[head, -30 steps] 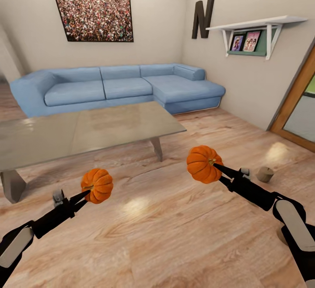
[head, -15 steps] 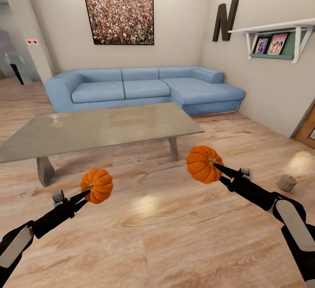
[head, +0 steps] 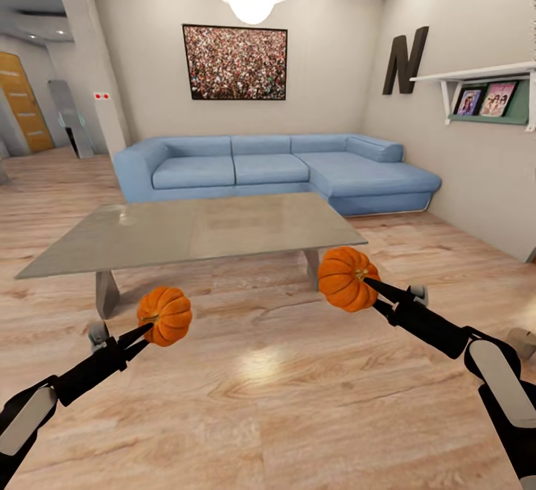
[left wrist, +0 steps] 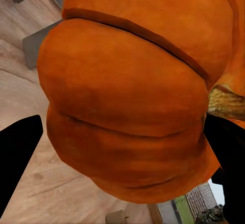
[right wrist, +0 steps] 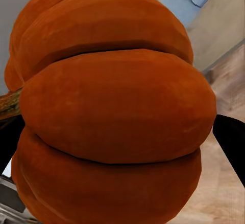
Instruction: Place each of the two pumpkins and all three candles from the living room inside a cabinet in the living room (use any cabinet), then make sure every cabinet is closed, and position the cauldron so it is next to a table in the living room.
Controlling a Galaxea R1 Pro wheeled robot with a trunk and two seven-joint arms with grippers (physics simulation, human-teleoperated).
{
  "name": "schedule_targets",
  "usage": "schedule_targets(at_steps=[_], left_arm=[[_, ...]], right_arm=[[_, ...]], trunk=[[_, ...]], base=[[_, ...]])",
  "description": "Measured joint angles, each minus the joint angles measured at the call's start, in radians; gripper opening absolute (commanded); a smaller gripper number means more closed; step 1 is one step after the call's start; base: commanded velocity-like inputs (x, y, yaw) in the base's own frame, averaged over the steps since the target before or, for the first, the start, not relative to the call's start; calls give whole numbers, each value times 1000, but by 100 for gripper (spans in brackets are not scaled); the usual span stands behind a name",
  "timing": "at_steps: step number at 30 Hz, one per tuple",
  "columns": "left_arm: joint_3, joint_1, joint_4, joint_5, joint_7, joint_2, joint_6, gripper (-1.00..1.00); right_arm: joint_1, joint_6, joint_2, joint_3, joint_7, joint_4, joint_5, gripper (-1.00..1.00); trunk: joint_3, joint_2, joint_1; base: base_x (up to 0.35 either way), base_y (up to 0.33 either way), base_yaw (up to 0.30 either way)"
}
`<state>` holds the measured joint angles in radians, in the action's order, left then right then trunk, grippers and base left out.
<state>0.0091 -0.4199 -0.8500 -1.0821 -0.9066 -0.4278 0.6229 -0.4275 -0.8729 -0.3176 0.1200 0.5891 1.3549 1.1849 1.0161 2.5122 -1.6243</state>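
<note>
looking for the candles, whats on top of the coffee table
Nothing stands on the table: its glossy grey top shows only reflections. The right pumpkin shows just below its near right corner. The floor beneath shows no candles.

Light wood plank floor [head: 283, 401] runs through the whole room. Sitting on it: the coffee table [head: 201, 228] with a glossy grey top on angled grey legs, and behind that the blue corner sofa [head: 275, 170]. A stubby beige candle [head: 522, 342] stands on the planks at the right edge.
</note>
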Motion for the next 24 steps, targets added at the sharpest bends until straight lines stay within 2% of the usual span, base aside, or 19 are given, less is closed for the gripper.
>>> schedule_targets(at_steps=[5,11,24], left_arm=[[-1,0,1,0,0,0,0,-100],[0,0,3,1,0,0,-1,-100],[1,0,0,4,0,0,-3,-100]], right_arm=[[0,0,0,0,0,3,1,-100],[-1,1,0,0,0,4,-3,-100],[-1,2,2,0,-1,0,-9,-100]], trunk=[[-19,-1,2],[-20,-1,2],[-22,-1,2]], base=[[0,0,1],[0,0,40],[-11,11,267]])
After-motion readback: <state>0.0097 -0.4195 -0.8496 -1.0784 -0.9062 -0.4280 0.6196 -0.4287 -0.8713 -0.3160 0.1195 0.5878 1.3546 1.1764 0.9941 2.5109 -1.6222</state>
